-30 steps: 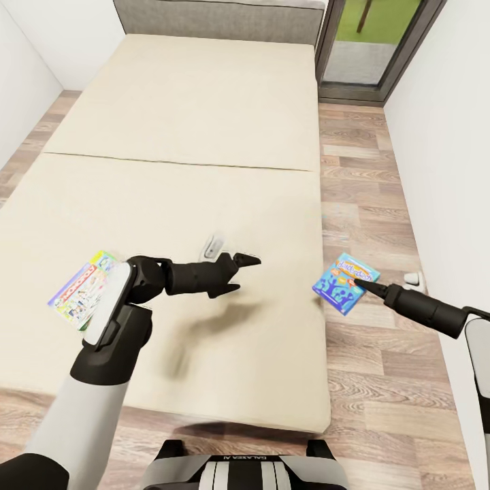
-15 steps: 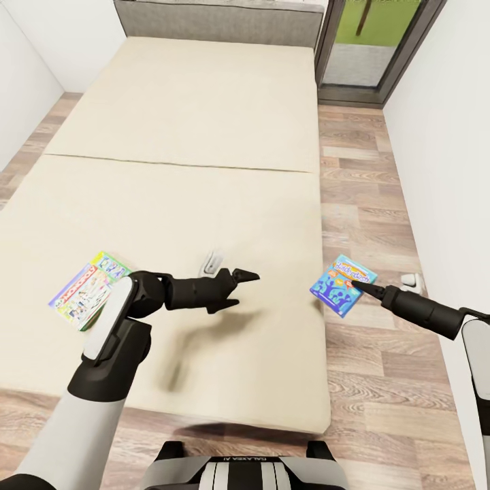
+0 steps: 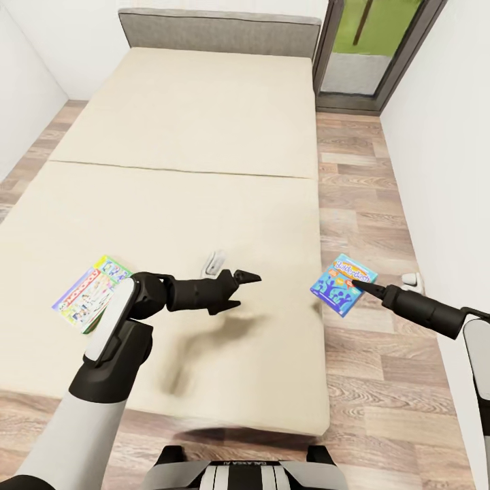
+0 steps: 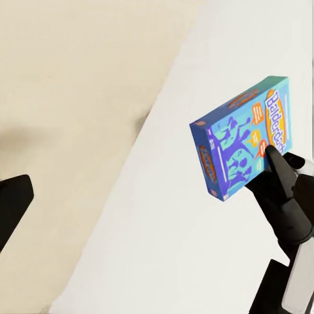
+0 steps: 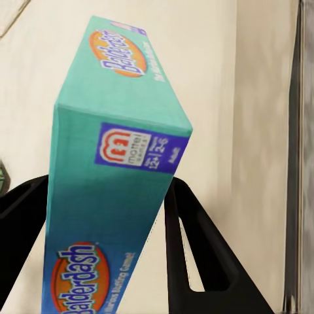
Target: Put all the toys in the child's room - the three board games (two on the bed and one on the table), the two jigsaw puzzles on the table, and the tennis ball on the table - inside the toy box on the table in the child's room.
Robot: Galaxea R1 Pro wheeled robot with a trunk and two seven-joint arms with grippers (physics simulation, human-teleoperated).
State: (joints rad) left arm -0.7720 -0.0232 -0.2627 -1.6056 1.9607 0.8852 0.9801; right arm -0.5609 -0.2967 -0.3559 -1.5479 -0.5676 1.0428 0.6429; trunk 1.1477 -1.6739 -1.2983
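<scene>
beside the bed [image 3: 184,197], blue board game [image 3: 344,283] clamped in right claw [image 3: 356,284]; left claw [image 3: 246,278] apart.

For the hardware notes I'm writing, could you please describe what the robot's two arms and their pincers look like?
Both arms alternate glossy white shells with matte black joint sections. The left arm shows a white upper segment, a black elbow, a white forearm panel and a black wrist. The left pincer and the right pincer are black, with two slim, tapering, pointed fingers. No loose cables or arm markings are visible.
</scene>
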